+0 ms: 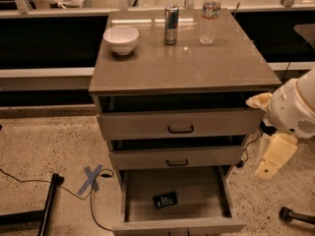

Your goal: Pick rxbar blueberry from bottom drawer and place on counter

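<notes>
The rxbar blueberry [165, 199], a small dark flat bar, lies on the floor of the open bottom drawer [177, 225], near its front centre. The counter [182, 65] is the glossy grey-brown top of the cabinet. My gripper [268, 166] hangs cream-coloured below the white arm joint [295, 109], to the right of the cabinet. It is just above counter height, well right of and above the bar. It holds nothing that I can see.
On the counter stand a white bowl [121, 39], a silver-blue can [171, 17] and a water bottle [210, 14]. The top drawer [179, 124] and middle drawer [177, 157] are pulled out a little. On the floor to the left are a blue tape X [91, 178], a cable and a black stand leg [47, 208].
</notes>
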